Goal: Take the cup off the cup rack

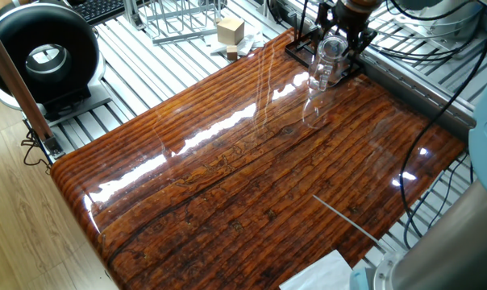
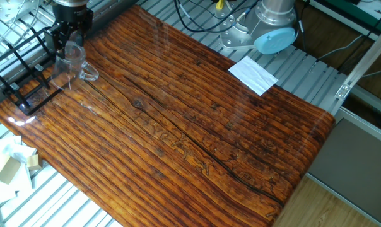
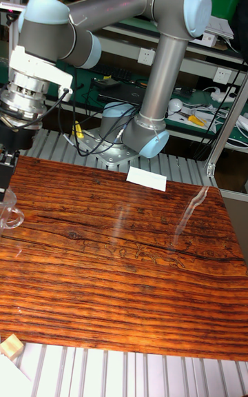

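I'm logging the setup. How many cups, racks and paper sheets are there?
Cups: 1, the cup.
Racks: 2, the black rack and the silver rack.
Paper sheets: 1, the paper.
Total: 4.

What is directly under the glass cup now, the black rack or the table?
The cup hangs in the gripper beside the cup rack. Below it seems to be wooden table, but whether its base touches the wood cannot be told; the glass blurs that.
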`<state>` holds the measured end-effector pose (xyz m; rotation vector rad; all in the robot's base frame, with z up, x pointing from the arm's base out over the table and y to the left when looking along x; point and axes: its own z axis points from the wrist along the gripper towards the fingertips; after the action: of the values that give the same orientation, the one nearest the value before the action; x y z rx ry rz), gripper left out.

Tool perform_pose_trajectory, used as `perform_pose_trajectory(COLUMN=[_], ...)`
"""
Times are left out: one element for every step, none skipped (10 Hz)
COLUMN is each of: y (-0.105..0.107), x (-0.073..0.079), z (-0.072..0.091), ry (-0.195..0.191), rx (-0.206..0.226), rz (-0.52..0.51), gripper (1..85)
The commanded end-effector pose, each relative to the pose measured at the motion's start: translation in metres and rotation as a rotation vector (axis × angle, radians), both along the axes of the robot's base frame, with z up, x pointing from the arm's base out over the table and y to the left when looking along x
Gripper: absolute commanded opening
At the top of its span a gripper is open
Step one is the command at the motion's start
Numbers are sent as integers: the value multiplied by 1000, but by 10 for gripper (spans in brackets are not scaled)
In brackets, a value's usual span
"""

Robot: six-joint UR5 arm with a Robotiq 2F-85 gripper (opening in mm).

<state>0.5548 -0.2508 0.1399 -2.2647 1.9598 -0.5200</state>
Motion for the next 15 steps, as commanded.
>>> perform_pose_trajectory(y=[-1,-1,-2,-4,-8,0,5,7,9,13,24,30,31,28,26], x=[6,8,13,13,13,10,9,10,9,10,10,12,14,13,12], z=[6,8,11,12,17,23,29,27,20,15,9,4,4,4,4], ry=[-24,-30,-48,-45,-40,-16,7,14,17,15,13,8,1,3,8], rx=[-3,-11,-22,-33,-56,-31,-29,-37,-21,2,54,77,78,66,62], rz=[21,38,56,60,62,40,19,4,-24,-43,-60,-54,-40,-33,-31], gripper=[580,577,573,560,560,567,603,613,627,630,637,653,653,647,643])
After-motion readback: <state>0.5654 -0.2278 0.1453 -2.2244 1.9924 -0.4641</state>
